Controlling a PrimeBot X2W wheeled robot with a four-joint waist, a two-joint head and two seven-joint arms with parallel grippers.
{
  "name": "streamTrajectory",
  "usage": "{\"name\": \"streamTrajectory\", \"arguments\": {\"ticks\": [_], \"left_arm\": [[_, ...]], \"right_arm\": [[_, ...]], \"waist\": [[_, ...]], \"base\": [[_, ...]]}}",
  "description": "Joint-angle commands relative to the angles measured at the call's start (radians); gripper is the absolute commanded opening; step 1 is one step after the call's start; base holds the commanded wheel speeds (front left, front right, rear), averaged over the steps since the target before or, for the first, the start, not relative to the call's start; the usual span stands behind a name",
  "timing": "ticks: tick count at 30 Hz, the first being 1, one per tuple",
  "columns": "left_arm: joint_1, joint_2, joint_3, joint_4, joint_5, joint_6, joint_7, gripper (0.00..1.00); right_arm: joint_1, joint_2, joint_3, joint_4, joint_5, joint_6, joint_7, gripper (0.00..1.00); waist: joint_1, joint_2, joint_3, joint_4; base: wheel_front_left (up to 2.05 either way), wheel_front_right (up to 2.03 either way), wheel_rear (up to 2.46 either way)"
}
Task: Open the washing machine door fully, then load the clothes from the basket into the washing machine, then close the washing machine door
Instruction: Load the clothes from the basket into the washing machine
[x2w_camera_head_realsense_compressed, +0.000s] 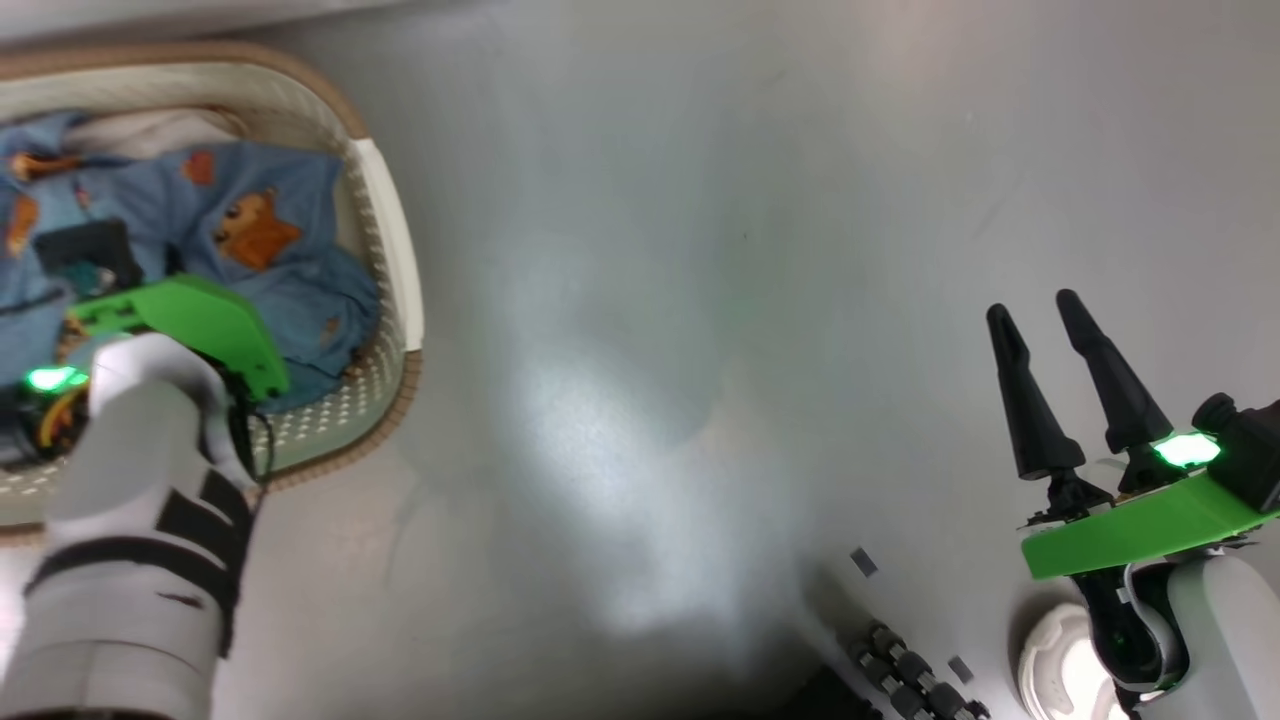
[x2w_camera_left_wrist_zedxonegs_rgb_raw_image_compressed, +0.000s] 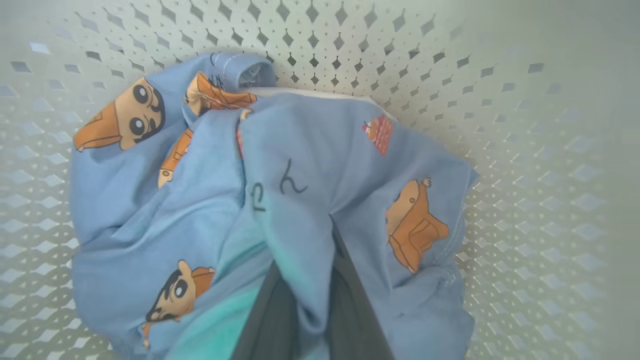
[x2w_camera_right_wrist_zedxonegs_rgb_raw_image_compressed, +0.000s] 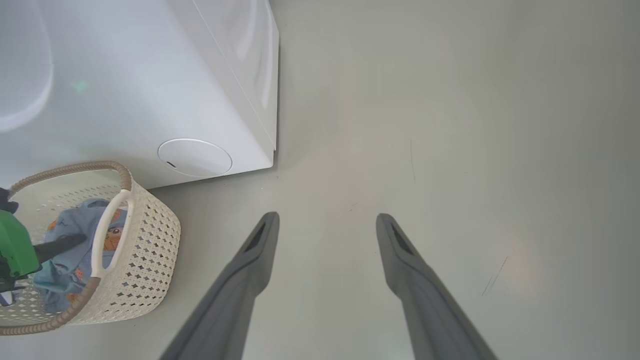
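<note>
Loading step. Left gripper is down in the basket at scene left, clamped on a fold of the blue clothes. Right gripper is spread wide and empty over the floor at right. Washing machine stands just beyond the basket. Next move probably: lift the clothes clear of the rim and swing them to the drum.

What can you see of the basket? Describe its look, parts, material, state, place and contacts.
The basket is a small cream-white tub, apparently plastic, its walls pierced with diamond holes, with a brown woven-look rim and a white side handle. It stands upright on the grey floor near the washing machine. Blue printed clothes lie inside, pinched by the left gripper reaching into it.
</note>
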Motion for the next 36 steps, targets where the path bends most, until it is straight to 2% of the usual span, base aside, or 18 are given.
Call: {"name": "streamTrajectory", "arguments": {"ticks": [1,5,15,23,29,36], "left_arm": [[0.055,0.018,0.007,-0.019,-0.004,0.001,-0.015,0.00],[0.100,-0.005,0.003,-0.081,0.001,0.011,-0.024,0.00],[0.336,-0.047,0.014,-0.383,0.007,0.006,-0.024,0.00],[0.547,-0.053,-0.020,-0.568,-0.029,0.002,-0.025,0.00],[0.740,-0.054,-0.035,-0.750,-0.079,0.031,-0.025,0.00],[0.847,-0.054,-0.053,-0.851,-0.079,0.041,-0.025,0.00]], "right_arm": [[0.063,-0.022,0.008,-0.017,-0.004,0.002,-0.012,1.00],[0.077,-0.017,-0.008,-0.020,-0.013,0.002,-0.012,1.00],[0.134,-0.011,-0.038,-0.011,-0.054,0.002,-0.012,1.00],[0.207,0.006,-0.079,0.018,-0.107,0.002,-0.012,1.00],[0.292,0.047,-0.126,0.039,-0.162,0.002,-0.012,1.00],[0.347,0.071,-0.145,0.044,-0.197,0.002,-0.012,1.00]], "waist": [[0.0000,-0.0001,-0.045,0.033],[0.0000,-0.0001,-0.101,0.062],[0.0000,-0.0001,-0.280,0.126],[0.0000,-0.0001,-0.441,0.158],[0.0000,-0.0001,-0.591,0.182],[0.0000,-0.0001,-0.688,0.207]], "base": [[0.00,0.00,0.00],[0.00,0.00,0.00],[0.00,0.00,0.00],[0.00,0.00,0.00],[0.00,0.00,0.00],[0.00,0.00,0.00]]}}
